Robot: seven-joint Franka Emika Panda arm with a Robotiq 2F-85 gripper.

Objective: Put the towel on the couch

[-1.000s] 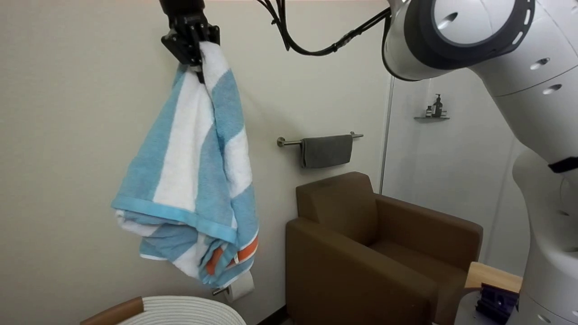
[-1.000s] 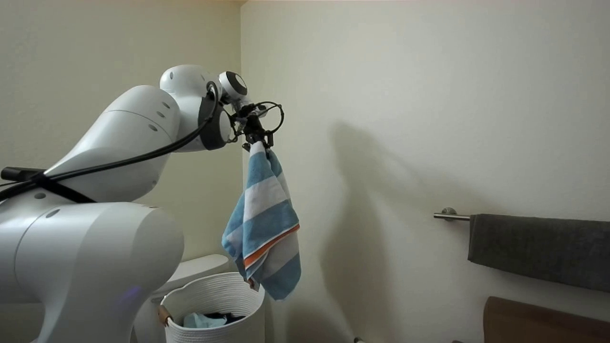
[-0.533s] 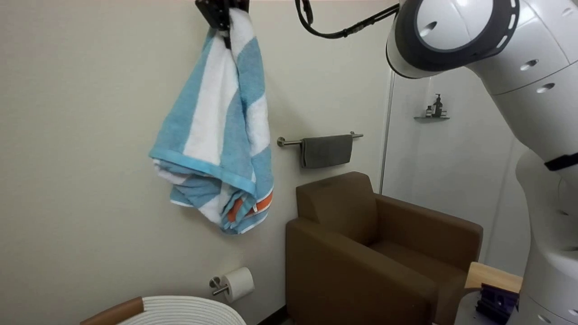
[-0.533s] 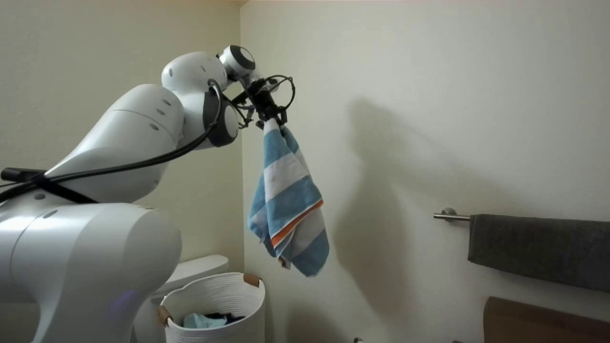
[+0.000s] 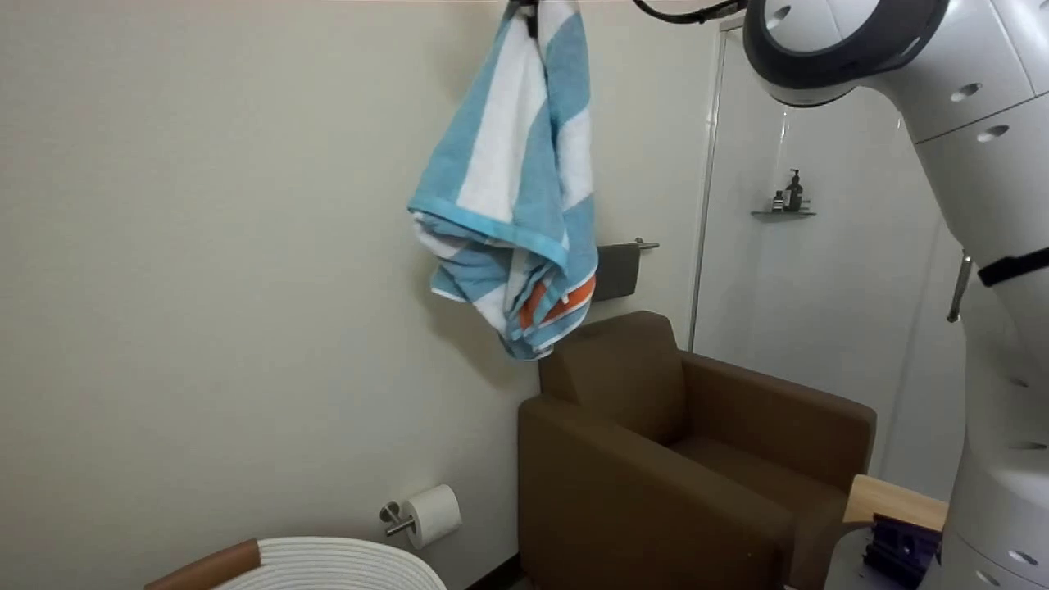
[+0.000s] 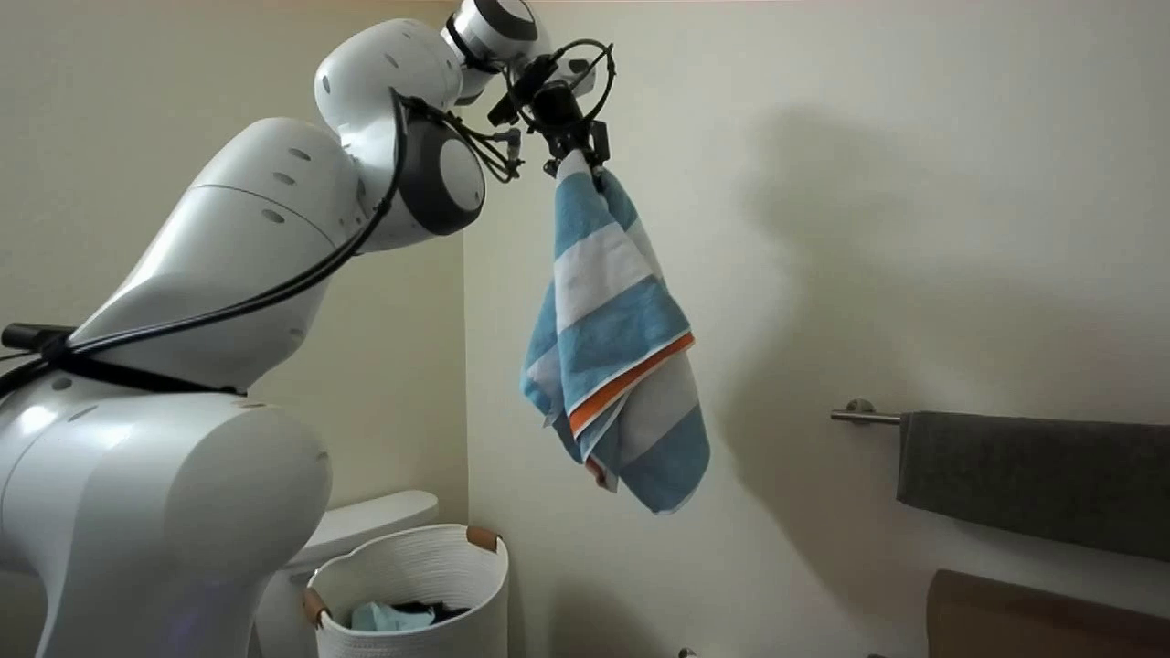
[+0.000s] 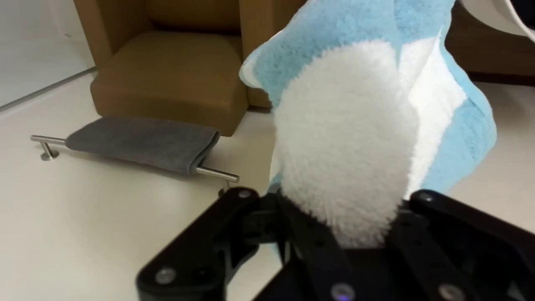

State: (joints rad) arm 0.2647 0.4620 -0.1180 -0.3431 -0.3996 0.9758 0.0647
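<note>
A blue and white striped towel (image 5: 506, 156) with an orange band hangs in the air from my gripper. It also shows in an exterior view (image 6: 608, 311) and fills the middle of the wrist view (image 7: 347, 121). My gripper (image 6: 581, 172) is shut on its top end; the towel hides the fingertips in the wrist view. The couch is a brown armchair (image 5: 647, 483). The towel's lower end overlaps the top of its backrest in that exterior view. In the wrist view the couch seat (image 7: 171, 71) lies to the upper left of the towel.
A grey towel (image 6: 1033, 484) hangs on a wall rail (image 7: 217, 173) above the couch. A white woven basket (image 6: 411, 557) with cloths stands by a toilet (image 6: 366, 525). A paper roll (image 5: 434, 516) is on the wall left of the couch. A wooden surface (image 5: 897, 501) is beside the robot.
My gripper has moved up and to the right in both exterior views, carrying the towel from above the basket side toward the couch. The towel now partly covers the grey towel.
</note>
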